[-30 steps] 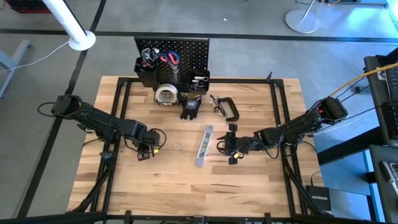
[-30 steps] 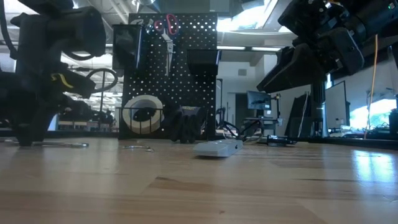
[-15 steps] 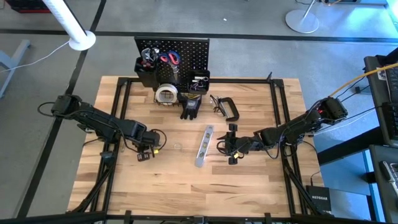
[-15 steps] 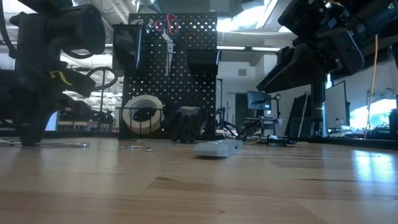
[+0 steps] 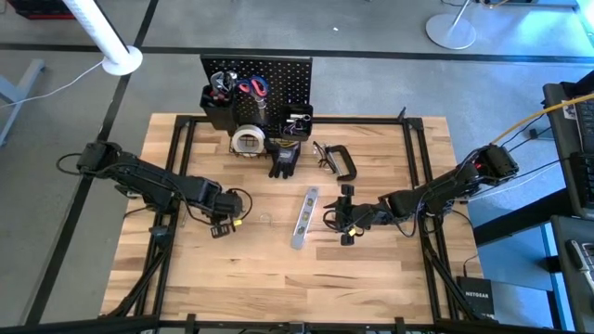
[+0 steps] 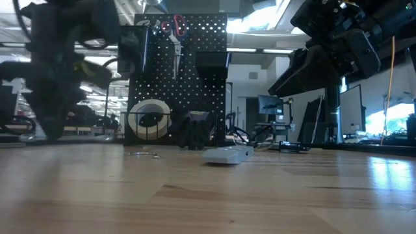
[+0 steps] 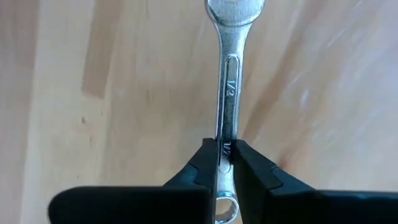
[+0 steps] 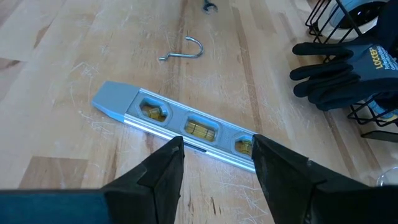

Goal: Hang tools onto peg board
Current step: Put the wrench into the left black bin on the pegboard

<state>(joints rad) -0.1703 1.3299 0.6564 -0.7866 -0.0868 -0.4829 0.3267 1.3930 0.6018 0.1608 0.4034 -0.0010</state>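
Up close, left wrist view: the left gripper [image 7: 225,163] has its two dark fingers pinched on the shank of a silver wrench [image 7: 227,93], near its ring end; the open end points away over bare wood.
Same grip from above: the left gripper [image 5: 221,223] sits over the left half of the table [image 5: 371,278]; the wrench itself is too small to make out there.
Right wrist view: the right gripper [image 8: 214,163] stands with fingers spread wide and nothing between them, just above the silver level bar [image 8: 180,124], which lies flat on the wood.
This view also shows: a small metal hook [image 8: 185,50] lying beyond the level, and black gloves [image 8: 342,65] beside a wire basket [image 8: 367,115].
High view, right arm: the right gripper [image 5: 345,215] is just right of the level bar [image 5: 304,217], mid-table.
High view, farther back: a black C-clamp [image 5: 342,161] lies near the gloves [image 5: 284,160], and a pale tape roll [image 5: 248,141] sits at the foot of the peg board [image 5: 288,79].
Peg board from above: scissors [image 5: 252,88] hang on it beside a black bin [image 5: 218,111].
Low view: the peg board [image 6: 201,58] stands upright at the far edge, the tape roll [image 6: 148,118] in the basket, the gloves [image 6: 194,129] at its base.
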